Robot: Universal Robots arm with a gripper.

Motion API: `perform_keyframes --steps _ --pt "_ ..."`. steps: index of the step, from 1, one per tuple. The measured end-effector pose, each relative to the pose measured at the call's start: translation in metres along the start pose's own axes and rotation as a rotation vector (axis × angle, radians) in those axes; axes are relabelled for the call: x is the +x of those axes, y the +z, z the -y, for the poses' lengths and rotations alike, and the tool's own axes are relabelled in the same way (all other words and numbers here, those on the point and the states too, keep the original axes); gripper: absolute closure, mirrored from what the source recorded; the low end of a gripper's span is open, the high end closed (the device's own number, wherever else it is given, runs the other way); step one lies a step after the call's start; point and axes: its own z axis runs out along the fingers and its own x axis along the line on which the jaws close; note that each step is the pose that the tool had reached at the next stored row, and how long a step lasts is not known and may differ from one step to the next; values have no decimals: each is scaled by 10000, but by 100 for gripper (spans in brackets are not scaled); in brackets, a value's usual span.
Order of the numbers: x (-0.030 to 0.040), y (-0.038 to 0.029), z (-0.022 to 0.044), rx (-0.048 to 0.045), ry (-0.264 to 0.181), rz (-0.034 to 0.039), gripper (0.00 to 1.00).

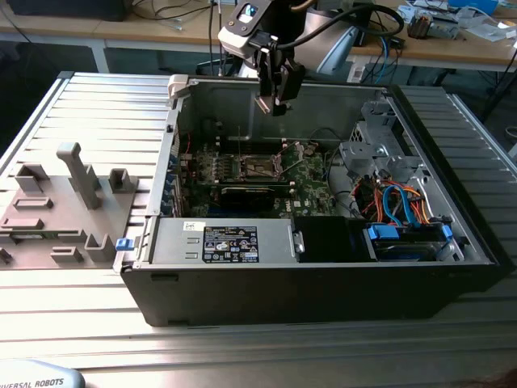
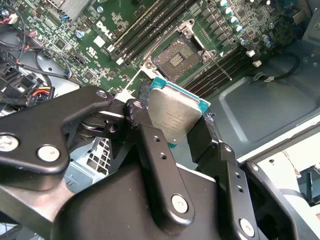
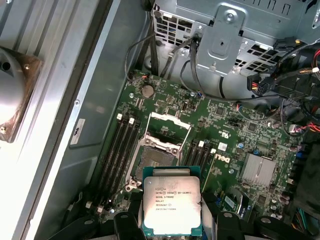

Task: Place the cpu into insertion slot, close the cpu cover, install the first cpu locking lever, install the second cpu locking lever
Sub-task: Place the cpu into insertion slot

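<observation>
My gripper (image 1: pixel 271 102) hangs above the open computer case, shut on the cpu (image 2: pixel 175 112), a square chip with a silver top and a green edge. In both wrist views its black fingers (image 2: pixel 150 145) clamp two opposite sides of the cpu (image 3: pixel 171 207). On the green motherboard below lies the insertion slot (image 3: pixel 150 161), a dark square socket that stands uncovered (image 2: pixel 177 56). The cpu cover (image 3: pixel 170 131) is swung open and stands up beside the far side of the socket. A thin metal lever (image 2: pixel 220 62) lies along one side of the socket. In the exterior view the socket (image 1: pixel 257 167) sits straight under the gripper.
Black memory slots (image 3: pixel 122 145) flank the socket on both sides. A grey drive cage (image 1: pixel 380 145), coloured cables (image 1: pixel 400 202) and the power supply (image 1: pixel 234 242) fill the case. A grey holder block (image 1: pixel 65 194) stands on the table at the exterior view's left.
</observation>
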Motion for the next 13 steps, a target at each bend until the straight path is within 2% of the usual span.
perform_keyframes --steps 13 --pt "0 0 0 -1 56 3 46"
